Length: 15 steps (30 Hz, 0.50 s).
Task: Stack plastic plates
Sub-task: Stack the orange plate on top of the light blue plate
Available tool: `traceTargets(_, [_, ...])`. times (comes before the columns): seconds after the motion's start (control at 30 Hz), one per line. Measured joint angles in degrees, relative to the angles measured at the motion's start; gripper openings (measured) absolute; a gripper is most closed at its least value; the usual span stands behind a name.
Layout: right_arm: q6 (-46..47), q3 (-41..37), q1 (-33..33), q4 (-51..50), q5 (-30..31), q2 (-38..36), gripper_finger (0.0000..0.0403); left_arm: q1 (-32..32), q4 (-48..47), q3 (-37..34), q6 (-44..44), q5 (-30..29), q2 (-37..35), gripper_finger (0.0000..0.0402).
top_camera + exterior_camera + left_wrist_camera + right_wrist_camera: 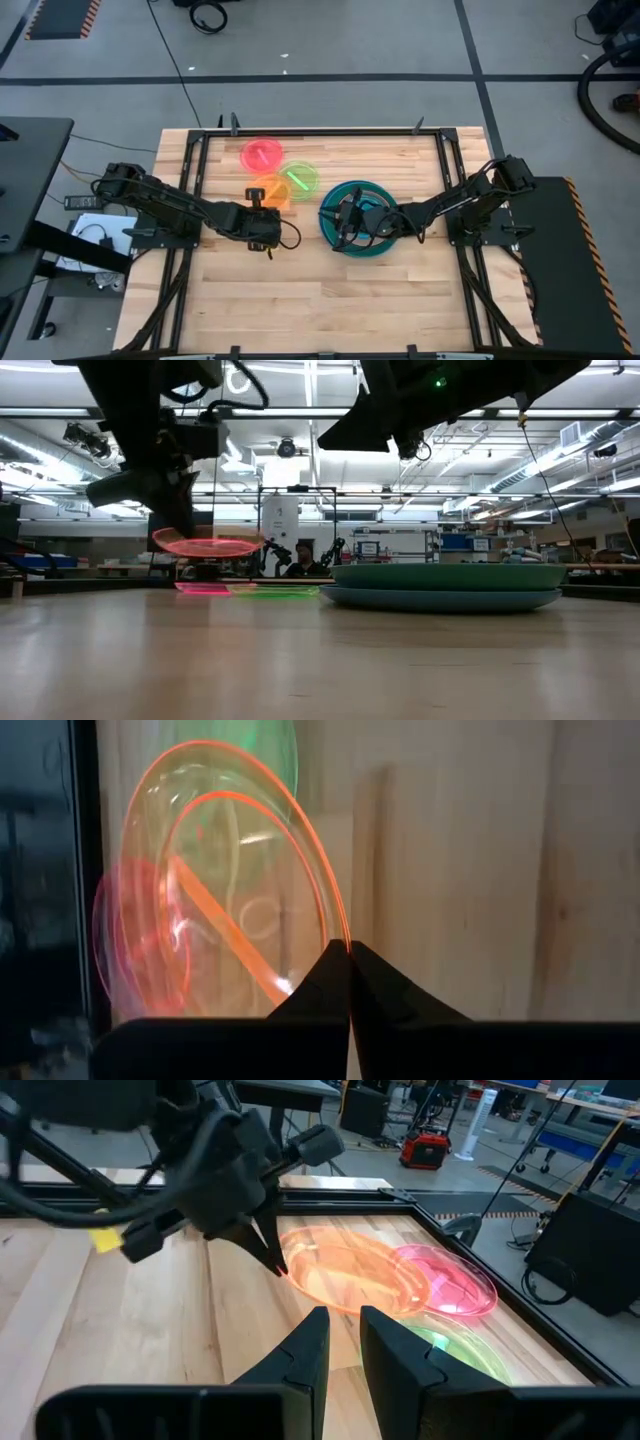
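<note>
- The small round translucent orange plastic plate [240,890] is pinched at its rim by the left hand [349,952], whose fingers are clenched on it, and is lifted clear of the wooden desk [300,300].
- Just beyond the orange plate, a small translucent pink-red plastic plate [262,154] and a small translucent green plastic plate [300,179] lie flat on the desk, the green one nearer the big stack.
- That stack, well to the side of the orange plate, is a large teal plastic plate [450,574] on a large blue plastic plate [440,598].
- The right hand [350,216] hovers over the stack, fingers slightly apart, grasping nothing.
</note>
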Motion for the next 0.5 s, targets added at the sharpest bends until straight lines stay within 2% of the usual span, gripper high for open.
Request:
traceTargets(0.33, [-0.9, 0.0, 0.3, -0.9, 1.1, -1.7, 0.0071, 0.6, 13.6, 0.0, 15.2, 0.0, 0.0, 0.0002])
traceTargets(0.5, [-1.2, 0.0, 1.7, -3.5, 5.4, -4.6, 0.0071, 0.6, 19.8, 0.0, 22.3, 0.1, 0.0, 0.0002])
